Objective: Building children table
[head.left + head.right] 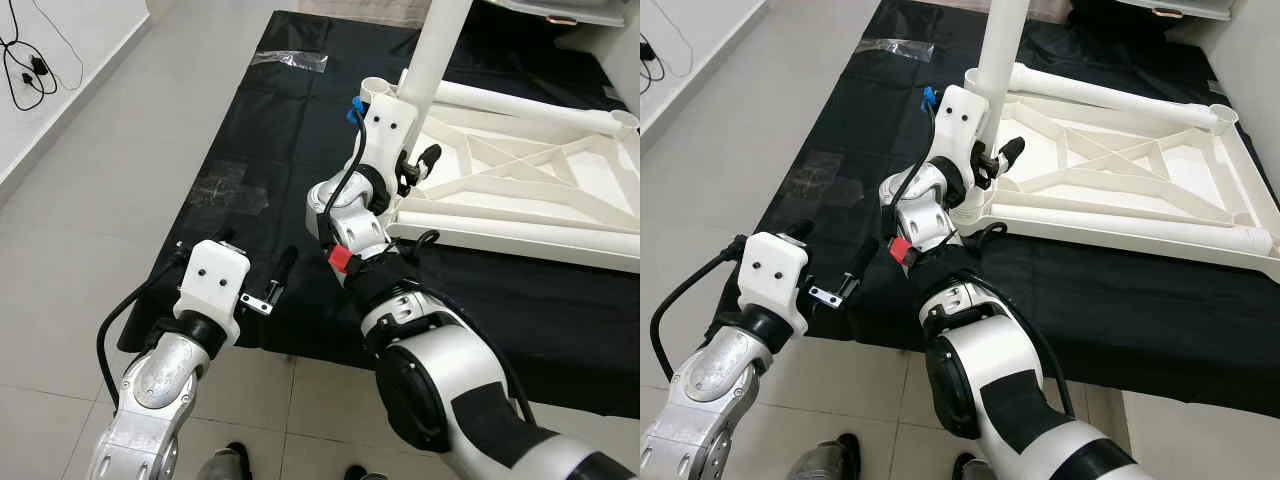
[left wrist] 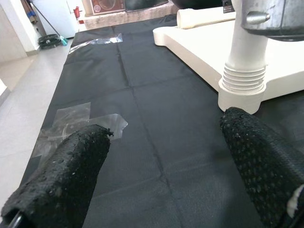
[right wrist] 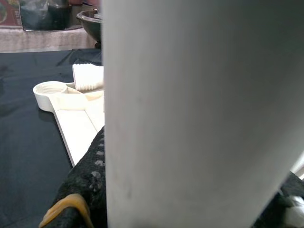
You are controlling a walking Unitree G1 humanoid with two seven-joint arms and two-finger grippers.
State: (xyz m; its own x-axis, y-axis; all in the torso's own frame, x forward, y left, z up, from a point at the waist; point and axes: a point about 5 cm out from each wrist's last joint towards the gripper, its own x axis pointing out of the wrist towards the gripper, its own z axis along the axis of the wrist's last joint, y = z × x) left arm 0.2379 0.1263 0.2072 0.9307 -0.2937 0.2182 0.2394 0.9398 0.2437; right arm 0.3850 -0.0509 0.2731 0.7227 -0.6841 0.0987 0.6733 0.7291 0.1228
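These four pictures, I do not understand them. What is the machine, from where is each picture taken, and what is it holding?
It is a humanoid robot with two silver and white arms, each ending in two black fingers. The two upper pictures come from cameras on its head, looking down. The two lower ones come from cameras on its wrists.

On the floor lies a black cloth with an upside-down white children's table on it. The right gripper is closed around an upright white table leg standing in a corner socket; the right wrist picture shows that leg very close. The left gripper hangs open above the cloth, holding nothing. Clear plastic wrappers lie on the cloth.
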